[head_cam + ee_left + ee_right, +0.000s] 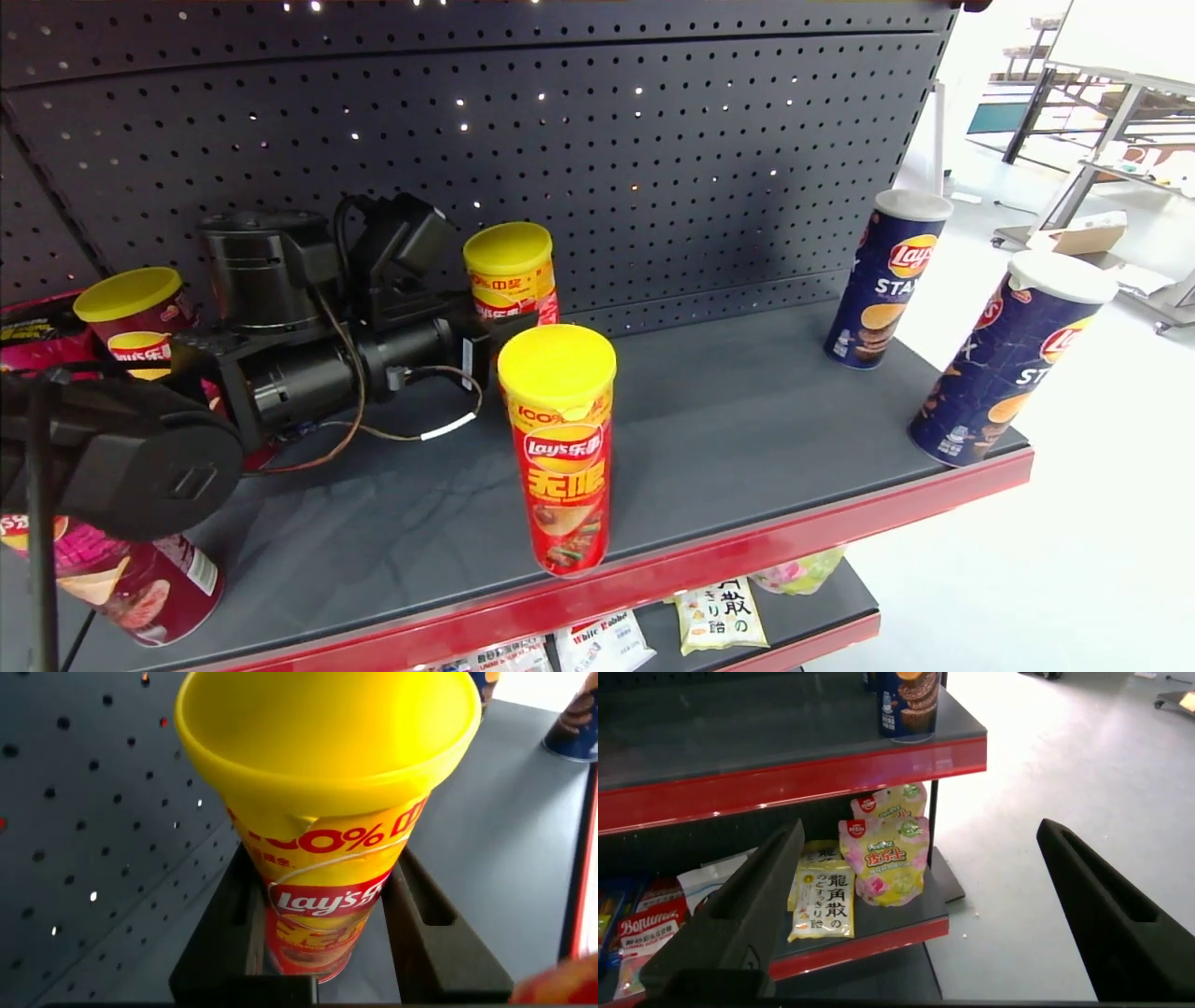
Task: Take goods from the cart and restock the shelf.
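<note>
The can (327,905) stood upright on the shelf (747,420), axis vertical, left gripper (322,952) pinching its red-and-yellow label; right gripper (922,835) held its jaws spread.

**Head view:** the left arm (308,364) covers the lower half of the rear crisp can (512,271) and part of the yellow-lidded can (131,313) at the left end of the shelf (747,420). Its dark joint housing hides the top of the dark red can (140,579). The lower-shelf packets (719,611) are cut by the frame edge.

**Left wrist view:** the rear crisp can's lid is cropped. Whether its base touches the shelf cannot be told.

**Right wrist view:** the blue can (906,705) is cropped, so its upper part is unseen.
</note>
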You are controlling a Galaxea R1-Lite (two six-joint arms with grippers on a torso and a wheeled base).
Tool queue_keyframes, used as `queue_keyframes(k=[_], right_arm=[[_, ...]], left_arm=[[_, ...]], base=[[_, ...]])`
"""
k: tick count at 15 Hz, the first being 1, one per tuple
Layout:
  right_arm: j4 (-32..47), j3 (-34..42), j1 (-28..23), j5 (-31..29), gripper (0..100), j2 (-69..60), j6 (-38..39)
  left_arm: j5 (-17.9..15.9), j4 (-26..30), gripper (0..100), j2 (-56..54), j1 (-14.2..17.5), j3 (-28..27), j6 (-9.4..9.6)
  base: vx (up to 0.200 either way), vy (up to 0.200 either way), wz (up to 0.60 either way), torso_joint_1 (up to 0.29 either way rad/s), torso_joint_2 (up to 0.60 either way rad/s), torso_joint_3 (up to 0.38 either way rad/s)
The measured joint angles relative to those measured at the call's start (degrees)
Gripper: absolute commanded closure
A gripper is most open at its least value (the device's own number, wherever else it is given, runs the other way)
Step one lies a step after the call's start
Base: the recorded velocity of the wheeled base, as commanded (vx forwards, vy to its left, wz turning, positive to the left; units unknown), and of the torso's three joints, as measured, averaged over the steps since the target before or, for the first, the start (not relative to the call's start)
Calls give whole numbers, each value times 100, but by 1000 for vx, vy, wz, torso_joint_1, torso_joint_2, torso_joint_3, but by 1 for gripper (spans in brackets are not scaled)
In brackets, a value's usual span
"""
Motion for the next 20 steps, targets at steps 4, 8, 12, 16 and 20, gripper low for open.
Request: queue_keyframes(k=[4, 8, 12, 16, 20], right_arm=[[0, 2, 0, -2, 0, 0, 0], [0, 2, 0, -2, 0, 0, 0], [0, 2, 0, -2, 0, 0, 0], [0, 2, 0, -2, 0, 0, 0], [0, 2, 0, -2, 0, 0, 0]], left_arm=[[2, 30, 100, 93, -2, -35, -5], [35, 35, 100, 126, 5, -13, -49], [405, 44, 100, 85, -22, 9, -350], [616, 35, 100, -39, -39, 229, -467], [1109, 17, 100, -160, -234, 278, -855]], base=[[0, 0, 0, 0, 0, 0], [0, 0, 0, 0, 0, 0], [0, 0, 0, 0, 0, 0], [0, 0, 0, 0, 0, 0], [0, 0, 0, 0, 0, 0]])
